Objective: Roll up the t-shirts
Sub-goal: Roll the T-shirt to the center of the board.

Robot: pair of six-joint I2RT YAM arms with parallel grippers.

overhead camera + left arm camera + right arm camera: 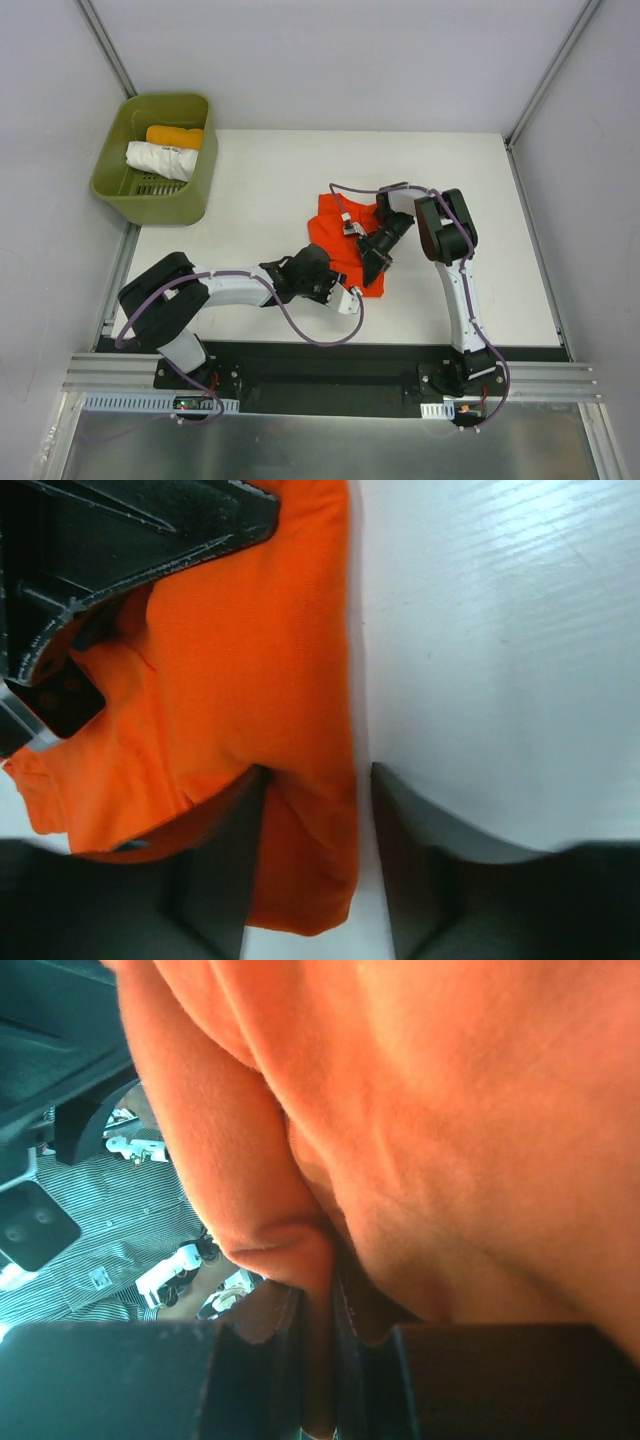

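Note:
The red-orange t-shirt point(335, 225) lies bunched on the white table, mid-way between the two arms. My right gripper point(375, 268) is over its near edge, shut on a pinched fold of the cloth point(450, 1110), and this fold runs down between its fingers point(335, 1290). My left gripper point(352, 298) sits at the shirt's near corner. In the left wrist view its jaws point(318, 780) stand apart, with the shirt's edge point(250, 660) lying between them. The cloth touches the left finger point(220, 860) and a strip of table shows before the right finger point(420, 860).
A green basket point(150, 200) stands at the back left of the table, holding a rolled orange cloth point(175, 136) and a rolled white one point(160, 160). Metal frame posts rise at both back corners. The right gripper's black body point(120, 540) shows close above the left one.

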